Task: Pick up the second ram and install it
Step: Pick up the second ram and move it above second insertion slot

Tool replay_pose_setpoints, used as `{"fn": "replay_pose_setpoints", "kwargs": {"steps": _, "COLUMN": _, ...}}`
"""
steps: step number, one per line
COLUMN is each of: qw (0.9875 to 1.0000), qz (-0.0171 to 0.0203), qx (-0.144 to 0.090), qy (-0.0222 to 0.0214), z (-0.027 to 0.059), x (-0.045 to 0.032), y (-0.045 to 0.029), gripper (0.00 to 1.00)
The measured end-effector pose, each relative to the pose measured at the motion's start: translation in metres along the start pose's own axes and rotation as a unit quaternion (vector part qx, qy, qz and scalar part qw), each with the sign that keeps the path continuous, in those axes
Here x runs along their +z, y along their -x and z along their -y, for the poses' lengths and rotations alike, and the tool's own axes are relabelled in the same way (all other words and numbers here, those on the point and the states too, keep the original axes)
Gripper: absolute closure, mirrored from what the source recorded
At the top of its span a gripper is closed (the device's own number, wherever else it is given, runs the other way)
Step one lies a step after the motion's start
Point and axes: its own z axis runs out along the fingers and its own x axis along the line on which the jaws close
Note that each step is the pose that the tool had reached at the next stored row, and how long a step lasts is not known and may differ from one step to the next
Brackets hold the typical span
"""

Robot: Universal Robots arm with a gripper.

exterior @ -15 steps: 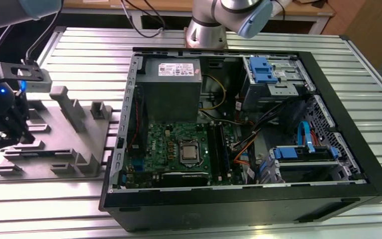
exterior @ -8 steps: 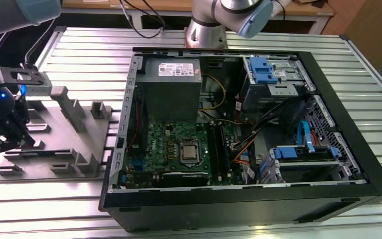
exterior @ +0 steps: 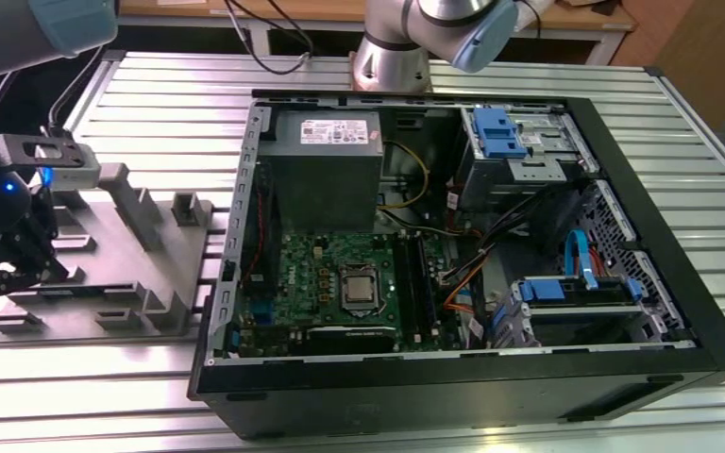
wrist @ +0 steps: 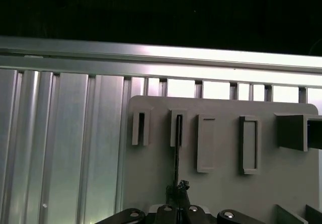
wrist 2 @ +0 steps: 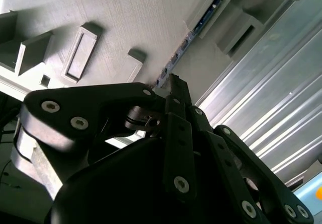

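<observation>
Currently the end effector [exterior: 12,269] hangs over the grey moulded tray [exterior: 148,283] at the exterior view's left, well apart from the open PC case [exterior: 463,373] lying on its side mid-table. Tray and case both sit on the slatted alu table [exterior: 86,396].

The second ram [wrist: 177,153] stands on edge in the tray. In the first wrist view it's edge-on, a thin dark line. Its far end sits in one of the narrow slotted posts [wrist: 177,129] and its near end runs straight into the tips of the end effector [wrist: 178,189]. In the second wrist view the second ram [wrist 2: 187,40] is a thin strip w/ small chips along it, running across the tray to the black fingers [wrist 2: 176,95]. The fingers are drawn together on the stick, one each side, pinching its near end. The far end is seated in the tray slot, so the stick isn't lifted clear.

Inside the case the green motherboard [exterior: 325,278] lies flat, w/ long black sockets [exterior: 415,283] along its side toward the exterior view's right. The arm base [exterior: 395,52] stands behind the case, at the table's far edge.
</observation>
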Motion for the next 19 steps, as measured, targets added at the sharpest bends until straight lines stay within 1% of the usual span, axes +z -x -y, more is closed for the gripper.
{"fn": "replay_pose_setpoints", "kwargs": {"steps": 3, "qw": 1.0, "qz": 0.0017, "qx": -0.001, "qy": -0.0011, "z": -0.0011, "x": 0.002, "y": 0.0, "gripper": 0.93}}
{"fn": "replay_pose_setpoints", "kwargs": {"steps": 8, "qw": 1.0, "qz": 0.002, "qx": -0.001, "qy": -0.0021, "z": -0.0038, "x": 0.0058, "y": 0.0, "gripper": 0.93}}
{"fn": "replay_pose_setpoints", "kwargs": {"steps": 13, "qw": 1.0, "qz": 0.002, "qx": -0.002, "qy": -0.0029, "z": -0.005, "x": 0.013, "y": -0.0002, "gripper": 0.93}}
{"fn": "replay_pose_setpoints", "kwargs": {"steps": 19, "qw": 1.0, "qz": 0.0022, "qx": -0.002, "qy": -0.0028, "z": -0.005, "x": 0.0147, "y": 0.0004, "gripper": 0.93}}
